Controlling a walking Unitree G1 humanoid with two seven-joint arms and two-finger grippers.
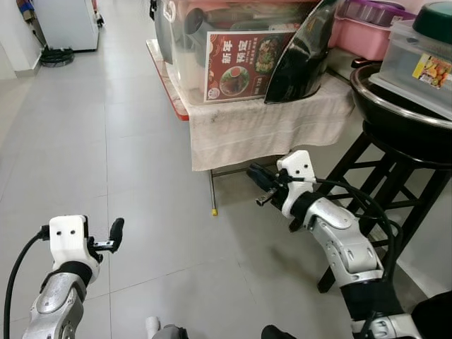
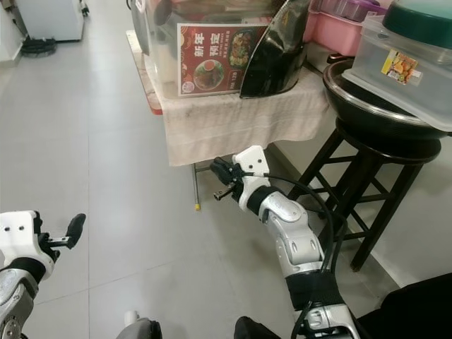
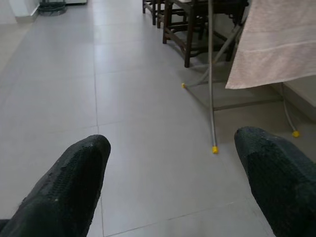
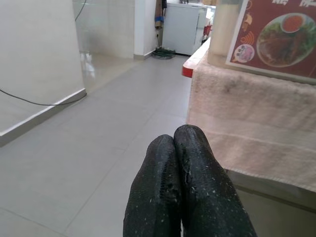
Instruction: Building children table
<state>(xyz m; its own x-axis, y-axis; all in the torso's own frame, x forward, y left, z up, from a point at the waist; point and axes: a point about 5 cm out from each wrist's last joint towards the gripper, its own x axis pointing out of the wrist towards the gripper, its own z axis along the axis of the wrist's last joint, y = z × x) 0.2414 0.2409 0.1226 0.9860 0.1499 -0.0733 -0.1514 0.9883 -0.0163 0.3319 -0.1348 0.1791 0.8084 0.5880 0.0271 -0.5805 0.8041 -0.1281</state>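
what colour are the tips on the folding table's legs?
Yellow caps on the thin metal legs, clearest in the left wrist view.

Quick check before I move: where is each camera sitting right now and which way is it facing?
Left eye view: head, looking down at the towel-covered table; left gripper, right gripper.
Right eye view: same scene, showing the dark stool.
Left wrist view: along open fingers towards table legs.
Right wrist view: along closed fingers towards the towel.
Shared: the table.
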